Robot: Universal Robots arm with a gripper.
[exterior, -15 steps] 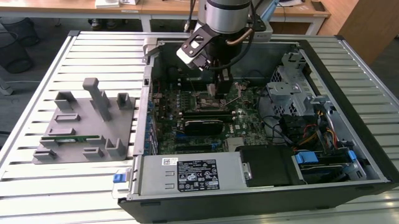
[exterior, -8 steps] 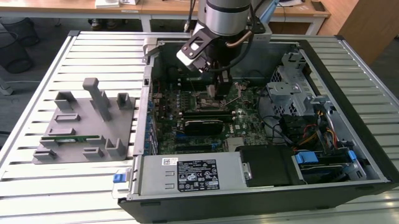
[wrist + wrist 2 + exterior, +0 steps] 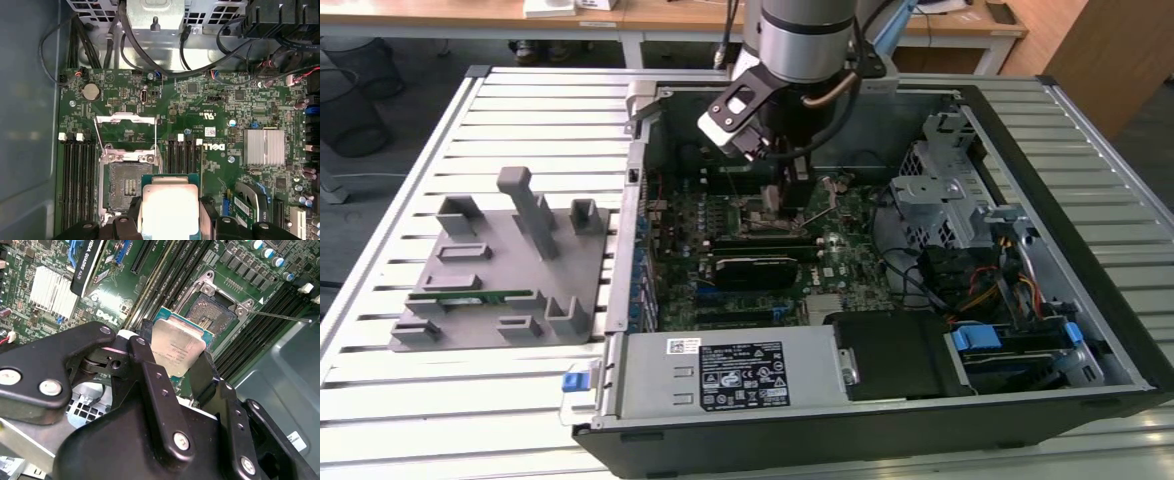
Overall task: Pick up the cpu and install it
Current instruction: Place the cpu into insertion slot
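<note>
The cpu (image 3: 177, 346) (image 3: 169, 207) is a flat square chip with a silvery top and a thin green edge. My gripper (image 3: 175, 359) (image 3: 169, 222) is shut on it, one black finger (image 3: 145, 356) on each of two opposite sides. The chip hangs just above the motherboard, offset to one side of the open socket (image 3: 214, 314) (image 3: 127, 184). The socket's metal load plate (image 3: 125, 131) is flipped up and its lever (image 3: 280, 316) is out. In the exterior view the arm reaches down into the open computer case, with the gripper (image 3: 771, 198) low over the board's centre.
Memory slots (image 3: 77, 180) flank the socket. A black expansion card (image 3: 754, 268) lies across the board, and a finned silver heatsink (image 3: 265, 147) stands nearby. Case walls, the drive cage (image 3: 947, 190) and cables ring the board. A grey fixture (image 3: 494, 270) sits outside the case on the exterior view's left.
</note>
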